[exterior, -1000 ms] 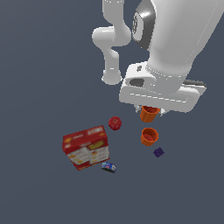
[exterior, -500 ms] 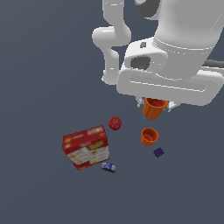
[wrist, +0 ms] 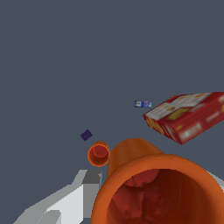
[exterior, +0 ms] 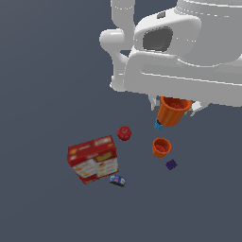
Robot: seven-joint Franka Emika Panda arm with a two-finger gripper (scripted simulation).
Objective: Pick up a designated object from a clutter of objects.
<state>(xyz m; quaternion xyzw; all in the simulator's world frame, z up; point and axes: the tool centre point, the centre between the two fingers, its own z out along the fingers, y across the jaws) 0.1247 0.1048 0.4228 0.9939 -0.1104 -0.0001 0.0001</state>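
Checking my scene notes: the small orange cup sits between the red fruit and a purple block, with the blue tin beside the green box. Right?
One slip: the box is red and white, not green, as the exterior view shows. The small orange cup does sit between the fruit and purple block, tin beside the box.

Designated orange cup: ribbed, tapered, mouth up, aloft above the floor.
Floor clutter: red-and-white box, red fruit, second orange cup, purple block, blue tin.
Blue cup: half hidden behind the raised cup.
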